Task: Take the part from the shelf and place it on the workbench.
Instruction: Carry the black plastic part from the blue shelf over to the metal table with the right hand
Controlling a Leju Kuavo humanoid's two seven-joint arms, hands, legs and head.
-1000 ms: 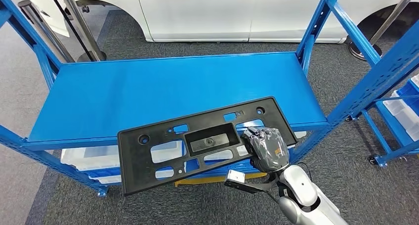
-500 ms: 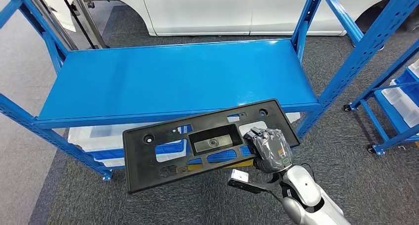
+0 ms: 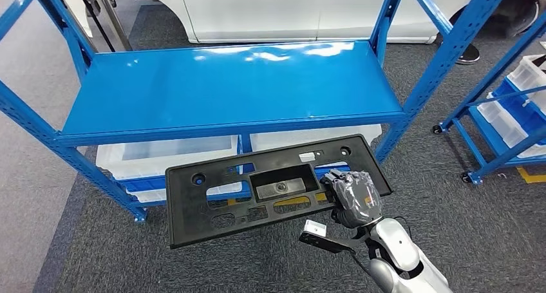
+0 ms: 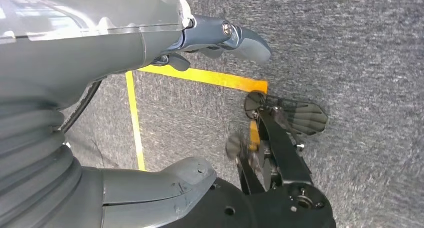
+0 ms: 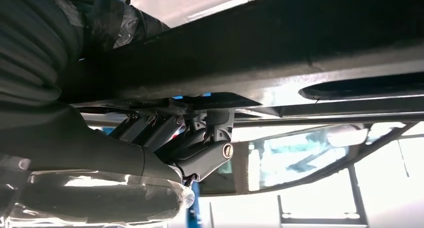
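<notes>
Grey carpet (image 3: pixel 77 261) runs beneath a blue shelf (image 3: pixel 225 90), white bins (image 3: pixel 167 154) on its lower level; at 6 o'clock of the shelf, clear of it, hangs the black part (image 3: pixel 212 206), its 3 o'clock end clamped by the right hand (image 3: pixel 353 196); left hand (image 4: pixel 220 37) holds nothing, fingers apart

Blue shelf (image 3: pixel 225 87) on grey carpet (image 3: pixel 84 254); white bins (image 3: pixel 167 152) beneath.

part (image 3: pixel 225 203): black | shelf (image 3: pixel 225 90): blue (glossy) | carpet (image 3: pixel 90 254): grey
</notes>
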